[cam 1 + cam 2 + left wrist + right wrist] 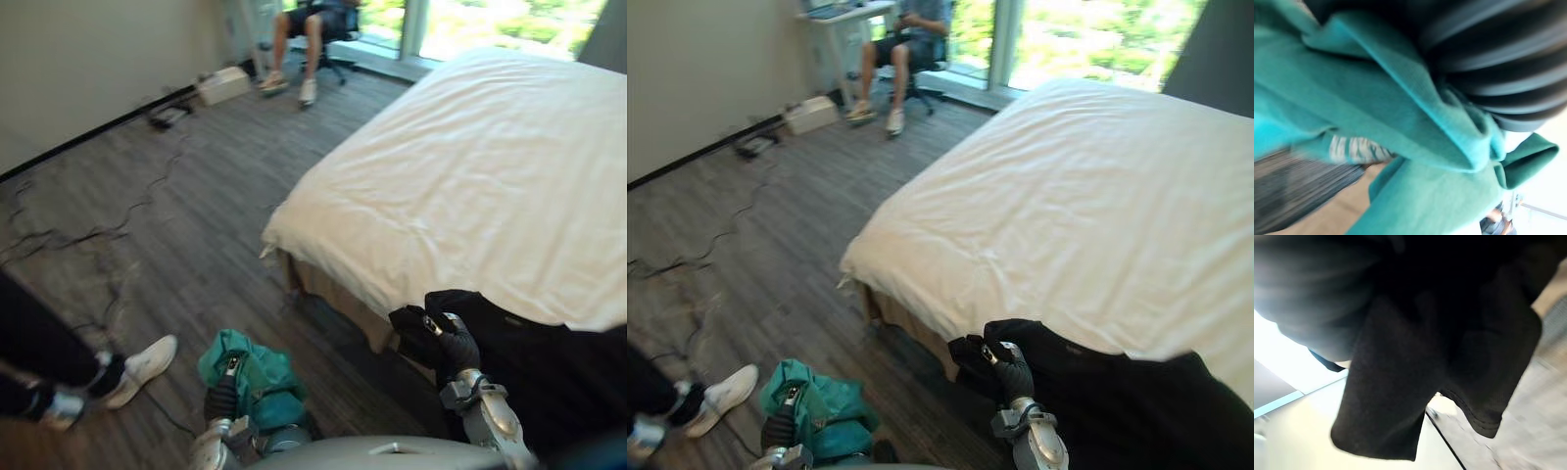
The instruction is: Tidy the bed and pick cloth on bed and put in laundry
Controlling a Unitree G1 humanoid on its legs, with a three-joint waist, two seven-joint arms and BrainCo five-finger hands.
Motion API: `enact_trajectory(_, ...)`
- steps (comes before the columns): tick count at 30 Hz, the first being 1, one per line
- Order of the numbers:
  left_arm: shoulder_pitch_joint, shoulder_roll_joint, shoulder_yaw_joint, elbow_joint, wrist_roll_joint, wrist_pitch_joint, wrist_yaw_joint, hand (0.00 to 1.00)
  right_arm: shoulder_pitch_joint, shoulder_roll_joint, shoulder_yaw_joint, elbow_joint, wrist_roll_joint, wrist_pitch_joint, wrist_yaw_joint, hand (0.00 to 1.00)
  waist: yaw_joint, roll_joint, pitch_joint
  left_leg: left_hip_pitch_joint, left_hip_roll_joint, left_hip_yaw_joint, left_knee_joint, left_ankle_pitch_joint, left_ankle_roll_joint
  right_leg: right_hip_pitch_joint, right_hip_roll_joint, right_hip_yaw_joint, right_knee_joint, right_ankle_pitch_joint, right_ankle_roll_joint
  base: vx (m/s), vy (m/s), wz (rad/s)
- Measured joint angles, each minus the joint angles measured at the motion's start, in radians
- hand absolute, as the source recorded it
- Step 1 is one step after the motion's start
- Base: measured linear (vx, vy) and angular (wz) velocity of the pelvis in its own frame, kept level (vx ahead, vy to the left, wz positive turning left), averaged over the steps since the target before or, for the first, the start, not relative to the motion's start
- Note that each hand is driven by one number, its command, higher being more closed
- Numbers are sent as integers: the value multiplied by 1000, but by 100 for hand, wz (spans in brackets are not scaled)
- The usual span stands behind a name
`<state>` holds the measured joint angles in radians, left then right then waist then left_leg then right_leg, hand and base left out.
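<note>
Teal cloth (257,377): bunched at the lower centre of the frame, above the floor (147,225), wrapped about the left robot hand (222,399). In the left wrist view it drapes over the ribbed cover; this robot hand grips it.

Black cloth (549,362): lower right of the frame, a dark mass lying over the near edge of the bed. The right robot hand (451,348) is closed on one fold, fingers curled into the fabric.

Bed (470,176): white cover, smooth with light creases, filling the right and upper right.

White shoe (142,367) on a person's leg: lower left, near the teal cloth.

Seated person (304,29) on a chair: top centre, by the bright window.

White box (223,84): upper left, by the wall, with cables (78,235) trailing across the floor.
</note>
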<state>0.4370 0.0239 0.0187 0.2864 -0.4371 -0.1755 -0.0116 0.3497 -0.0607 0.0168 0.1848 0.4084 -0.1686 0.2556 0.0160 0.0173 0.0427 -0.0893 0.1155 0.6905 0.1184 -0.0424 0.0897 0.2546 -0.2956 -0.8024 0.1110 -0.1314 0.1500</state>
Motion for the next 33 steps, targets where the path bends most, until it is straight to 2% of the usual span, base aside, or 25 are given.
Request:
enact_trajectory(1, -18, 1, -25, 16, 7, 7, -28, 100, -3, 0, -24, 39, 0, 2, -2, 100, 2, 13, -9, 11, -39, -66, -61, 70, -26, 3, -27, -44, 86, 1, -2, 151, 130, 156)
enact_trajectory(3, -31, 5, -46, 17, 20, 15, -33, 100, -6, 2, -33, 59, 2, 2, -6, 100, 0, 23, -14, 39, -78, -154, -154, 121, -21, 0, -58, -52, 213, 23, -22, 158, 79, 164)
enact_trajectory(4, -47, 16, -58, 21, 20, 15, -34, 100, -16, 1, -34, 85, 4, 2, -12, 100, -17, 36, -13, 49, -77, -231, -194, 147, -14, -6, -61, -41, 292, -23, -28, 148, -62, 172)
enact_trajectory(5, -73, 14, -56, 48, 19, 14, -32, 100, -40, 3, -16, 121, 6, 2, -30, 100, -24, 43, 6, 57, -72, -291, -215, 165, -13, -17, -26, -9, 244, -104, -18, 125, -102, 156)
enact_trajectory(6, -87, 18, -53, 66, 19, 16, -31, 100, -57, 4, -3, 129, 7, 1, -37, 100, -21, 29, 12, 61, -71, -304, -215, 167, -15, -27, -17, -4, 211, -109, -28, 90, -133, 107)
enact_trajectory(7, -106, 39, -55, 88, 19, 16, -30, 100, -88, 19, 18, 127, 3, 0, -58, 100, -12, -1, 44, 73, -99, -320, -209, 166, -23, -50, -26, -14, 166, -5, -78, 55, -84, 75)
enact_trajectory(8, -113, 43, -56, 108, 19, 19, -28, 100, -94, 24, 23, 129, 3, -3, -68, 100, -14, -2, 50, 75, -107, -340, -204, 159, -29, -34, -39, -37, 201, -9, -73, 80, -61, 76)
enact_trajectory(9, -118, 34, -81, 128, 19, 27, -26, 100, -94, 24, 24, 128, 2, -4, -93, 100, -7, 8, 55, 77, -102, -364, -197, 156, -32, -59, -62, -2, 290, 6, -92, 73, -34, 72)
enact_trajectory(10, -110, 29, -107, 128, 14, 28, -25, 100, -90, 8, 21, 142, 2, -7, -112, 100, -3, 25, 58, 89, -92, -404, -204, 135, -34, -95, -90, 51, 417, 28, -152, 64, -25, 67)
enact_trajectory(11, -107, 28, -113, 134, 8, 27, -24, 100, -89, 6, 18, 161, 2, -9, -115, 100, -7, 31, 62, 92, -88, -431, -204, 132, -31, -115, -81, 108, 452, -18, -145, 51, -50, 99)
enact_trajectory(12, -123, 29, -123, 157, -14, 27, -23, 100, -82, 19, 21, 193, 2, -9, -125, 100, -23, 41, 72, 88, -77, -487, -203, 133, -30, -146, -9, 223, 419, -105, -99, 45, -114, 125)
enact_trajectory(13, -155, 37, -121, 194, -25, 26, -21, 100, -74, 23, 27, 214, 2, -15, -132, 100, -27, 50, 90, 86, -66, -540, -207, 154, -25, -168, 69, 318, 342, -139, -105, 55, -138, 132)
enact_trajectory(14, -172, 41, -122, 214, -25, 27, -20, 100, -68, 23, 28, 228, 2, -17, -133, 100, -31, 44, 95, 86, -63, -560, -212, 161, -29, -177, 107, 363, 291, -139, -105, 52, -153, 116)
enact_trajectory(15, -193, 52, -125, 229, -25, 27, -8, 100, -65, 22, 27, 253, 2, -21, -134, 100, -33, 23, 108, 86, -70, -592, -216, 169, -40, -191, 150, 444, 190, -133, -100, 20, -121, 90)
enact_trajectory(16, -200, 74, -132, 229, -25, 27, -1, 100, -65, 26, 27, 267, 3, -26, -134, 100, -32, -15, 115, 78, -103, -593, -220, 166, -54, -215, 151, 514, 111, -69, -108, 8, -121, 87)
enact_trajectory(17, -209, 76, -133, 246, -26, 33, 6, 100, -70, 24, 19, 277, 3, -29, -134, 100, -39, -19, 118, 84, -102, -601, -220, 170, -62, -208, 150, 502, 122, -76, -104, 37, -116, 48)
enact_trajectory(19, -200, 53, -146, 250, -41, 40, 19, 100, -82, 9, -11, 281, 3, -42, -141, 100, -28, 1, 116, 89, -78, -557, -221, 175, -89, -203, 160, 484, 97, -75, -108, 88, -113, 6)
enact_trajectory(22, -198, 50, -142, 251, -73, 28, 19, 100, -100, 13, -10, 284, 0, -46, -142, 100, -28, 14, 112, 104, -70, -559, -222, 171, -99, -161, 176, 480, 63, -70, -108, 129, -108, 3)
enact_trajectory(25, -192, 58, -142, 251, -107, 6, 16, 100, -106, 26, -10, 286, 0, -46, -142, 100, -25, 8, 111, 120, -71, -558, -222, 167, -105, -130, 182, 481, 40, -68, -105, 134, -68, 4)
enact_trajectory(27, -193, 67, -142, 251, -113, 2, 16, 100, -114, 42, -7, 300, -1, -46, -140, 100, -26, -10, 113, 123, -71, -550, -222, 165, -108, -123, 183, 484, 30, -68, -105, 72, -35, -1)
enact_trajectory(28, -164, 59, -135, 287, -111, -4, 12, 100, -100, 61, -3, 337, -39, -46, -128, 100, -29, -28, 65, 156, -72, -529, -224, 140, -123, -72, 190, 494, -15, -66, -108, 0, 0, 0)
enact_trajectory(33, -164, 59, -135, 287, -111, -4, 12, 100, -100, 61, -1, 337, -39, -46, -128, 100, -29, -28, 65, 156, -72, -529, -224, 140, -123, -72, 190, 494, -15, -66, -108, 0, 0, 0)
